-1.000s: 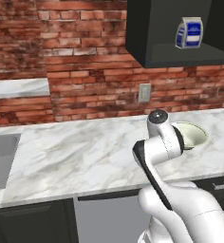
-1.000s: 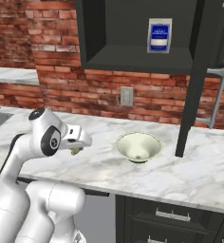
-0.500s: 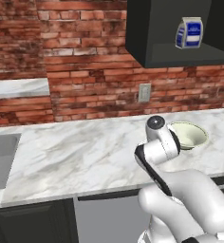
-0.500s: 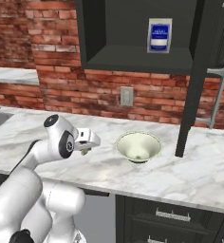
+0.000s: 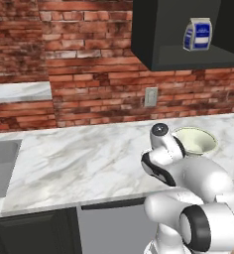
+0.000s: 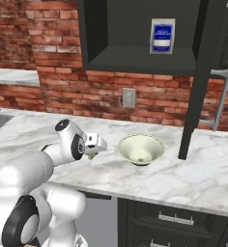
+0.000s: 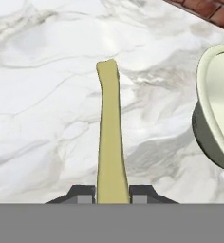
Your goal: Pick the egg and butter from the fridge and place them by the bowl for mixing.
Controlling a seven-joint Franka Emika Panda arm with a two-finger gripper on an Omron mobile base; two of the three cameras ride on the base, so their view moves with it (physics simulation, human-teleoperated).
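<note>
Clearly the tool [image 7: 112, 192] is closed tight on a pale yellow stick of butter [image 7: 109, 137], which juts out from between the two dark fingertips [image 7: 83, 192] over the marble worktop [image 7: 42, 95]. In the right base view the tool [image 6: 93, 153] hangs just above the worktop [image 6: 203, 178], a little to the side of the bowl [image 6: 140, 148] and apart from it. The left base view shows the bowl [image 5: 194, 140] sitting beyond the arm, near the back of the worktop [image 5: 79, 158].

The step in hand looks like setting the butter down by the bowl. To do it well, the arm should lower straight until the butter's underside meets the marble, and only then let the fingers part, so the stick does not drop and roll. The rim of the bowl [image 7: 213, 114] is near the butter in the hand view, so any sideways drift toward it risks a knock. Whether the butter is clear of the surface or already touching cannot be told.
</note>
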